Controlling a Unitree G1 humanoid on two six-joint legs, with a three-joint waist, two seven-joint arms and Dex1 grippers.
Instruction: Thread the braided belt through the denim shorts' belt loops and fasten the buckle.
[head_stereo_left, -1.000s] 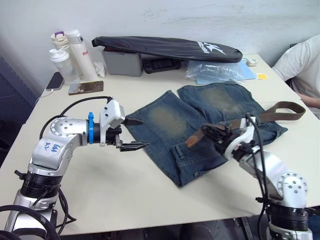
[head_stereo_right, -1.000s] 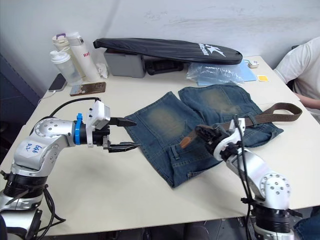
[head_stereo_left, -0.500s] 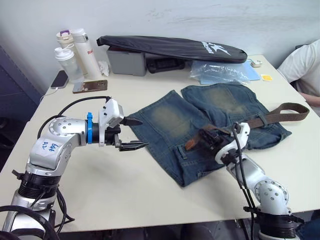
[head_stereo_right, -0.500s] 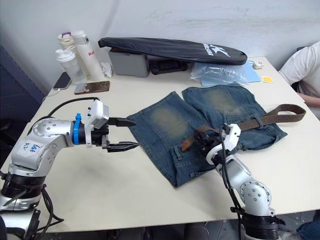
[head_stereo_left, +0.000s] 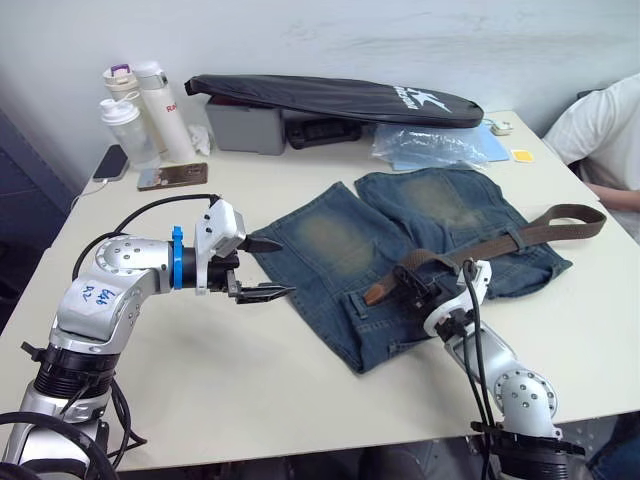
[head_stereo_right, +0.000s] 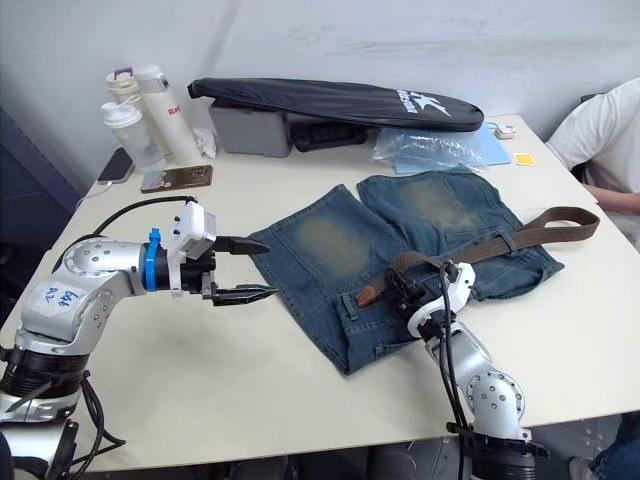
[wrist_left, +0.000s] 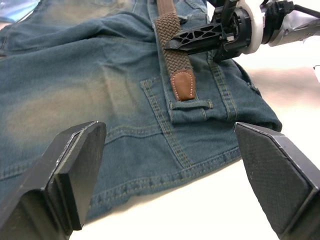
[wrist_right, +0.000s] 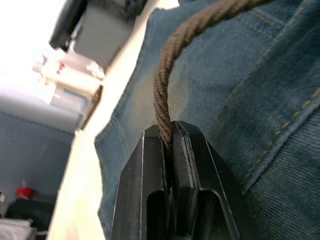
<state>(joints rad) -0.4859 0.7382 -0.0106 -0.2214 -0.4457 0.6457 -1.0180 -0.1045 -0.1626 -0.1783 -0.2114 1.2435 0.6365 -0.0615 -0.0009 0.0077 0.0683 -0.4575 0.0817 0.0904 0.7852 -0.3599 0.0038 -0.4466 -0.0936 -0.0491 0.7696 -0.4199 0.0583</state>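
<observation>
**Belt tip advanced along the waistband**

The right gripper (head_stereo_left: 412, 283), clamped on the braided belt (head_stereo_left: 545, 221), has moved lower and nearer the front edge, dragging the tan tip across the denim shorts (head_stereo_left: 400, 250). Threading continues. The left gripper (head_stereo_left: 262, 268) waits open. The beige table (head_stereo_left: 250, 390) holds bottles (head_stereo_left: 140, 110) at its far left corner.

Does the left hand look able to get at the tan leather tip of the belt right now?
Probably yes. The left hand is open at the shorts' edge, and the tan tip lies uncovered on the denim; the right hand grips the belt just behind it.
</observation>
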